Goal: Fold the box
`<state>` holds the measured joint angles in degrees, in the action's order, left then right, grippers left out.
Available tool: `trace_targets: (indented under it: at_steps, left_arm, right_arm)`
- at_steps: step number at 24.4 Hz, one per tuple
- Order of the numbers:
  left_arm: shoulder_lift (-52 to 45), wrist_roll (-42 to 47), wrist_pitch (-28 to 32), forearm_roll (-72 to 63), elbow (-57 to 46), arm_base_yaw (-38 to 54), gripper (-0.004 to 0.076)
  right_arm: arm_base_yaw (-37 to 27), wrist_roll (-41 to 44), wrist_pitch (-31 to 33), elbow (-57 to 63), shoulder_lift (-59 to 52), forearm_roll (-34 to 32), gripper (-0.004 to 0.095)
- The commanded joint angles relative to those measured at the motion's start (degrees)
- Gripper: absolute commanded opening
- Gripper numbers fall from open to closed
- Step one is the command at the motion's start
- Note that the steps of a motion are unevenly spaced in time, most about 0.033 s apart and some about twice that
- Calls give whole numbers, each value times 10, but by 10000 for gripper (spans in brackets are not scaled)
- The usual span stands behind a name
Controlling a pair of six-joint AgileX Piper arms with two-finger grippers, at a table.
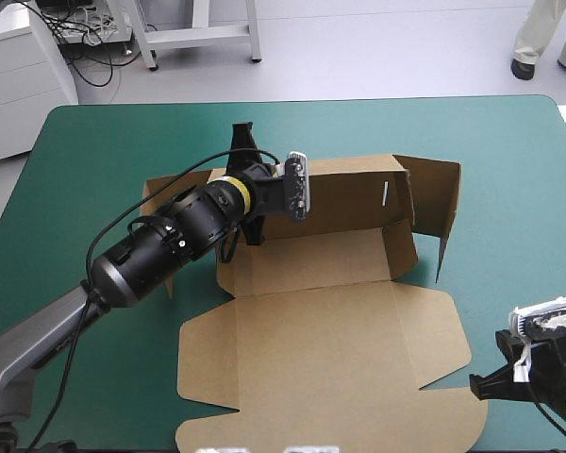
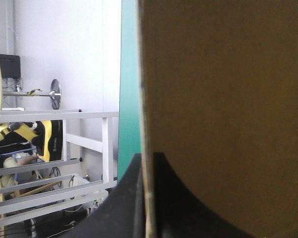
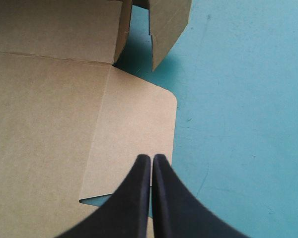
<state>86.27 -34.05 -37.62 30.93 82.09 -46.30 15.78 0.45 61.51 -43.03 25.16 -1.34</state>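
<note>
At near right of teal-green tabletop (image 1: 94, 151), right gripper (image 3: 152, 157) sat pressed together by flat lid (image 1: 330, 359) of brown box (image 1: 311, 264) mid-table, left gripper (image 2: 148, 159) beyond pinched its raised far wall (image 1: 349, 193); light stiff board, likely best gripped at edges.

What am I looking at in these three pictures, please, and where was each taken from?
This is a two-armed robot at a table with a teal-green cover. One picture looks down from above and behind; the other two come from cameras on the wrists, each looking along its own pincer. On the table lies a brown box, a cut board sheet, partly folded: far walls raised, near lid flat. The left pincer is shut on the box, gripping a raised wall. The right pincer is shut and empty, at the lid's right edge.
</note>
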Motion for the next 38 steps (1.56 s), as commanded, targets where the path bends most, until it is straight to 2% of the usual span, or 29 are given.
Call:
trace_targets:
  at_steps: [1, 6, 8, 9, 10, 11, 13, 16, 26, 29, 32, 36, 38]
  left_arm:
    - [-57, 78, 96, 82, -53, -4, -33]
    - [-78, 155, 120, 162, -122, -16, -33]
    - [-84, 249, 136, 281, -164, -40, -33]
    - [-85, 341, 141, 388, -189, -58, -33]
    - [-85, 380, 141, 439, -197, -64, -33]
    - [-88, 475, 139, 532, -218, -75, -33]
    - [-91, 577, 132, 611, -243, -76, -33]
    - [-91, 606, 89, 618, -268, -76, -32]
    - [-91, 614, 96, 612, -280, -76, -32]
    - [-91, 617, 96, 608, -280, -76, -32]
    - [-91, 617, 96, 601, -280, -76, -32]
    - [-91, 617, 92, 587, -280, -76, -32]
    - [-91, 618, 92, 584, -280, -76, -32]
  right_arm:
    - [-3, 3, -35, -18, 4, -5, -4]
    - [-3, 8, -39, -18, 4, -5, -4]
    - [-3, 9, -40, -19, 4, -5, -4]
    - [-3, 15, -40, -19, 4, -5, -4]
    - [-3, 16, -40, -19, 4, -5, -4]
    - [-3, 23, -40, -19, 4, -5, -4]
    - [-3, 23, -40, -19, 4, -5, -4]
    - [-3, 23, -38, -19, 4, -3, -4]
    - [-3, 24, -46, -33, 4, 1, 16]
    - [-3, 24, -48, -62, 5, -13, 98]
    - [-3, 24, -47, -103, 13, -29, 248]
    - [-3, 25, -47, -164, 45, -35, 585]
    - [-3, 27, -47, -193, 68, -35, 693]
